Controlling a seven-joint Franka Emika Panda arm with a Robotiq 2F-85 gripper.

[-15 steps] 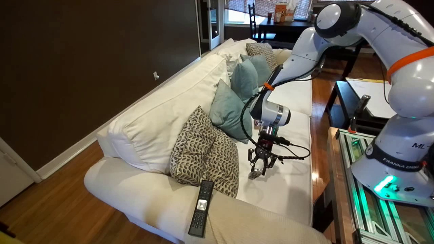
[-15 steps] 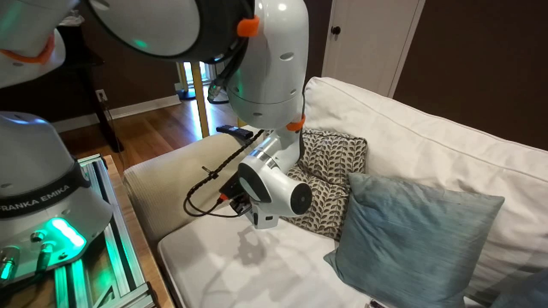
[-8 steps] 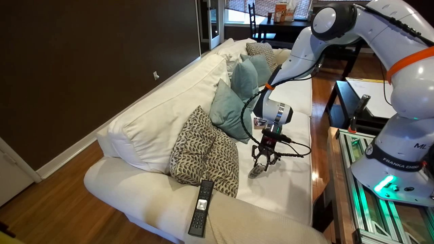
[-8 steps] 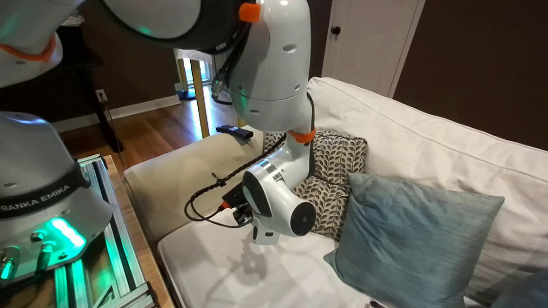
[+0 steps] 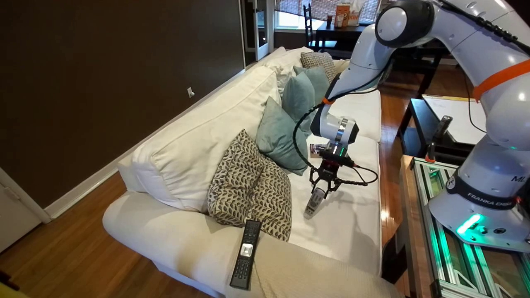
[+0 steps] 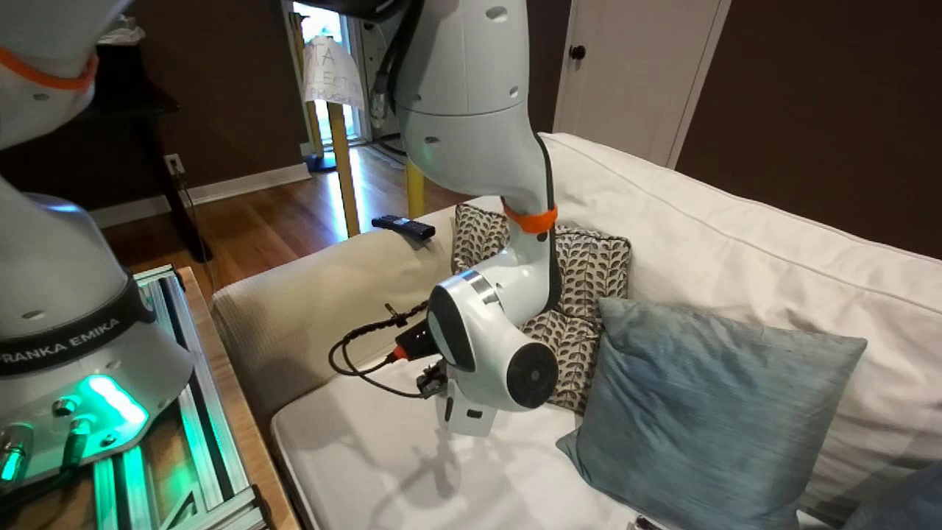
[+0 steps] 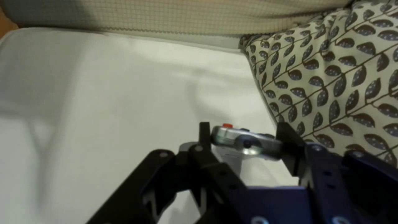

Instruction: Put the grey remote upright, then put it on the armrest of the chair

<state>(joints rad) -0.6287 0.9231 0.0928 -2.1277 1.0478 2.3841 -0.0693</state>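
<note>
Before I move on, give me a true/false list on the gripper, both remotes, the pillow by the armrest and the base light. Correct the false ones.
1. The gripper is shut on the grey remote. True.
2. The black remote lies on the armrest. True.
3. The grey remote rests on the armrest. False: it is in the gripper, over the seat cushion.
4. The base light glows green. True.
5. The black remote lies face down. False: it lies face up.
6. The pillow nearest the armrest is plain blue. False: it is the leaf-patterned pillow.
</note>
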